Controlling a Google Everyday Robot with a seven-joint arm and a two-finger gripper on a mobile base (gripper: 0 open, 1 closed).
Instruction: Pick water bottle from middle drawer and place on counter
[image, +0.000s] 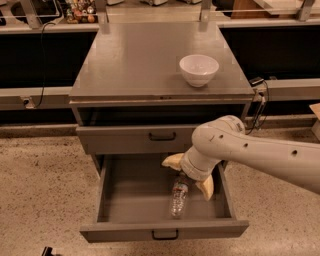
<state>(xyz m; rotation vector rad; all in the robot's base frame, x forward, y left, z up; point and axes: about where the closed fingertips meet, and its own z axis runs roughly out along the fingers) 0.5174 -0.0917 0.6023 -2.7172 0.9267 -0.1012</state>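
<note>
The water bottle (178, 196) lies on its side in the open middle drawer (135, 200), right of centre, cap end pointing to the back. My gripper (189, 174) hangs from the white arm directly over the bottle's cap end, its tan fingers (172, 161) spread wide to either side. It is open and holds nothing. The arm hides the bottle's top. The counter (140, 60) is the grey top of the cabinet above.
A white bowl (199, 69) stands on the counter at the right. A partly open grey drawer with a black handle sits above the open drawer. Speckled floor surrounds the cabinet. Cables hang at the cabinet's right side (260, 100).
</note>
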